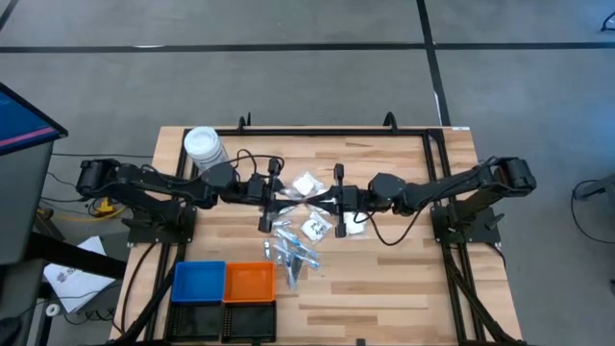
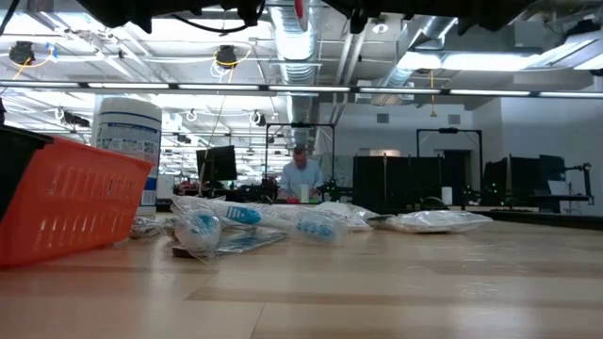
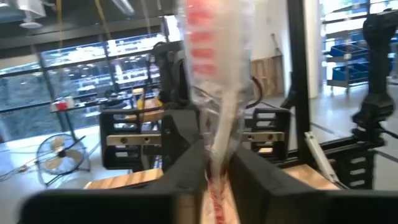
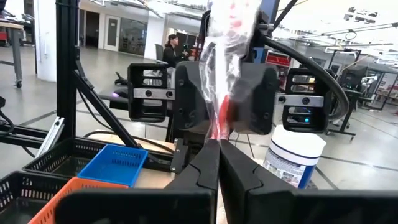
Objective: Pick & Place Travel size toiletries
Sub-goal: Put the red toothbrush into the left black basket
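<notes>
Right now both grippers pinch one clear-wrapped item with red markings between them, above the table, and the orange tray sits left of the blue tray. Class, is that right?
Only the tray order is wrong. The high view shows the orange tray right of the blue tray. The left gripper and right gripper do both pinch the wrapped item.

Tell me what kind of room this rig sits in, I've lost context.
Most likely a robotics lab or workshop in an open industrial hall: exposed ceiling ducts, other black-framed workstations behind the wooden table, bare concrete floor, and a person at a bench in the background.
</notes>
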